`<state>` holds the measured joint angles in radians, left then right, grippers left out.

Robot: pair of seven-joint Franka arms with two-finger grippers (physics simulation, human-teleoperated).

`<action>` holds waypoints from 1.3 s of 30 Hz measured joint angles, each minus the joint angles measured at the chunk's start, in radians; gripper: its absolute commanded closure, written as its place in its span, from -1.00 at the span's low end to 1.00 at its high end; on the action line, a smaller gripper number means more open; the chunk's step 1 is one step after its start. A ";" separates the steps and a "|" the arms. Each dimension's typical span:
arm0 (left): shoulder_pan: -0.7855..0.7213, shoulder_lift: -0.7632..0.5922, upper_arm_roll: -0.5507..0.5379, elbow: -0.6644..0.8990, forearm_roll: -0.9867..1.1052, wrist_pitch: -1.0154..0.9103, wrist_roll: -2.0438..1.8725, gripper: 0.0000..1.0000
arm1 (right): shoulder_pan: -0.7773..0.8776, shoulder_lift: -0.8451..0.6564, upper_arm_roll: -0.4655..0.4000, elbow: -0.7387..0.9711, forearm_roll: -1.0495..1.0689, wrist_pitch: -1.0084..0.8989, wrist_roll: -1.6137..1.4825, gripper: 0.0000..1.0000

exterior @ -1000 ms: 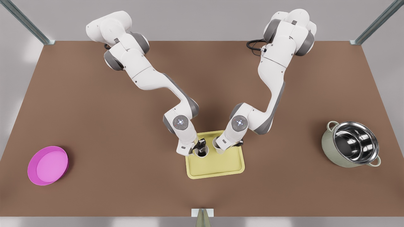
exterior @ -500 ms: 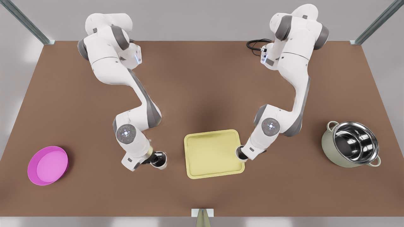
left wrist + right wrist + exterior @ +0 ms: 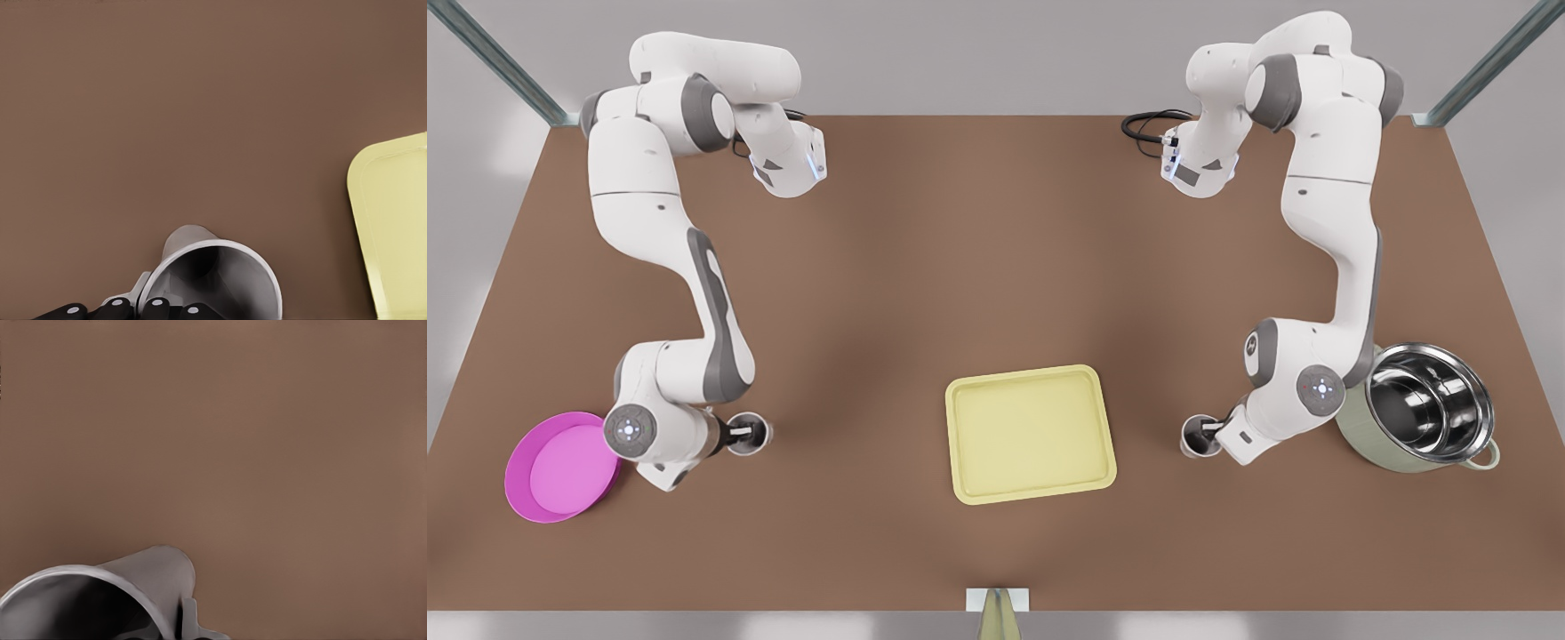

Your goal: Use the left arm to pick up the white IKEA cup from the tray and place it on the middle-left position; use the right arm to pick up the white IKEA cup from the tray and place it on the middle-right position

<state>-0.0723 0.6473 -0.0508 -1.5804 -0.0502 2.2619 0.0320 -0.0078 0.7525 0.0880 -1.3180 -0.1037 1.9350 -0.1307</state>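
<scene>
You see the left claw (image 3: 740,435) at the front view's left, clamped on the rim of a white cup (image 3: 749,435) between the magenta dish (image 3: 560,467) and the yellow tray (image 3: 1032,434), above bare brown table (image 3: 996,258). Your right claw (image 3: 1211,433) grips the second cup (image 3: 1199,436) between the tray and the steel pot (image 3: 1421,407).

2 white arms (image 3: 649,213), grey joints, black pincer fingers (image 3: 113,308).
</scene>
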 measured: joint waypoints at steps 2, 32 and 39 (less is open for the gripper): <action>0.000 0.016 0.000 0.003 -0.004 0.007 0.038 0.64 | 0.003 -0.002 -0.003 -0.001 -0.023 0.030 -0.031 0.67; 0.032 -0.477 0.079 -0.002 -0.017 -0.472 0.092 -1.00 | 0.007 0.061 -0.006 0.006 -0.085 0.263 -0.229 0.09; 0.030 -0.475 0.089 0.005 -0.019 -0.549 0.045 -1.00 | 0.005 -0.012 -0.004 0.011 -0.078 0.244 -0.239 -0.14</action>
<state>-0.0427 0.1720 0.0378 -1.5757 -0.0693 1.7132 0.0773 -0.0032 0.7403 0.0839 -1.3073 -0.1815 2.1786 -0.3692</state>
